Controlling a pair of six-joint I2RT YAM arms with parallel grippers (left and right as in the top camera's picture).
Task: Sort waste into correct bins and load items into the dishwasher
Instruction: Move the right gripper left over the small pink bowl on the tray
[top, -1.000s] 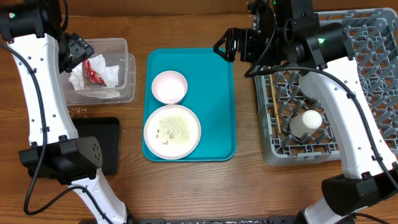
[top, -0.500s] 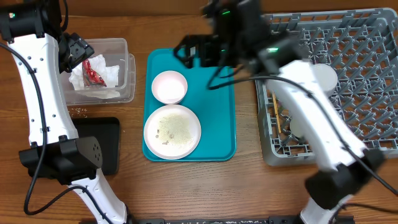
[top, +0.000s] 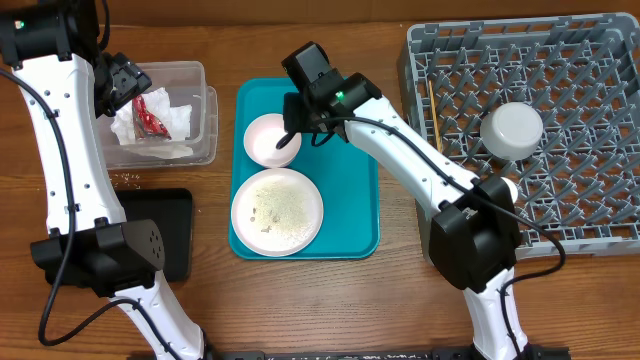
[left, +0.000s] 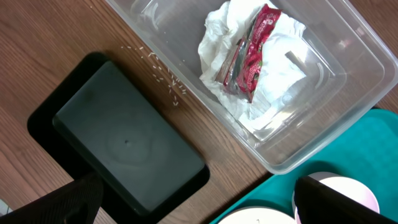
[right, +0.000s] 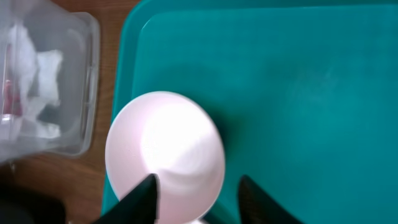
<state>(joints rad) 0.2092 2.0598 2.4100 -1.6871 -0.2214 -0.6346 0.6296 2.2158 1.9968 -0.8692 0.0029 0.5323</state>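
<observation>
Swung over from the dish rack (top: 600, 120), the right tool (right: 196, 186) now is closing above the small pink dish (top: 268, 142) on the teal tray (top: 350, 200), probably to lift it by the edge (it does not pinch it yet). The crumbed large plate (top: 277, 212) lies just beside it. The left tool (left: 199, 183) hangs spread by the clear tub (top: 200, 80) of napkins (top: 172, 122). The wooden tabletop (top: 330, 300) fills the view, and no room shows.

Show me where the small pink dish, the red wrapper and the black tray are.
small pink dish (top: 266, 140): overhead view, its centre.
red wrapper (left: 254, 50): left wrist view, its middle.
black tray (left: 124, 143): left wrist view, its bare floor.
</observation>
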